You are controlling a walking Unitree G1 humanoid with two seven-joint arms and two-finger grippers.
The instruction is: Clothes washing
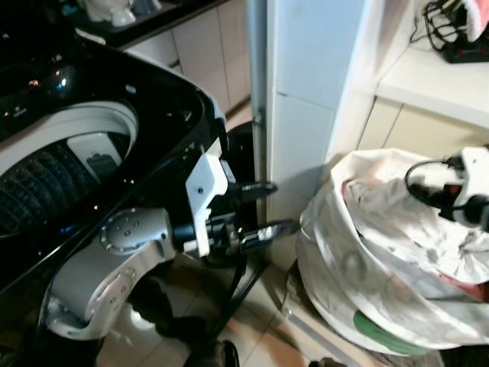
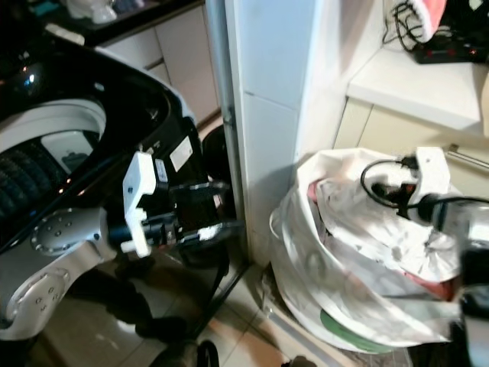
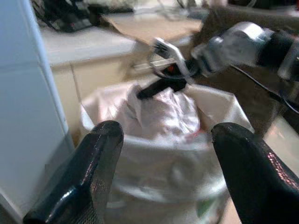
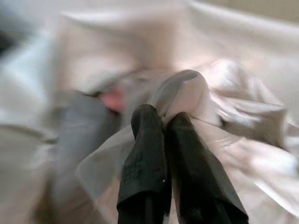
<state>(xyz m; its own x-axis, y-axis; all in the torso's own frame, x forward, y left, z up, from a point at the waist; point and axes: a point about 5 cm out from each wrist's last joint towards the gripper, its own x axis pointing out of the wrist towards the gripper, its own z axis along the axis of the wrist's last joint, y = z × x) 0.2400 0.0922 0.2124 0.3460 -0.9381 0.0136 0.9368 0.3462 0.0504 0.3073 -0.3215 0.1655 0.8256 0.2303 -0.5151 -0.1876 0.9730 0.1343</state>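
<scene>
Your right claw (image 4: 161, 122) is pinched shut on a pale cloth (image 4: 187, 91) inside the big white laundry bag (image 1: 367, 267). The bag sits on the floor at 4 o'clock, next to the white pillar (image 1: 306, 99). Your left claw (image 1: 263, 206) hangs open with nothing in it, near the pillar. The black washing machine (image 1: 92, 92) sits at 9 o'clock, with its drum (image 1: 61, 164) uncovered.
</scene>
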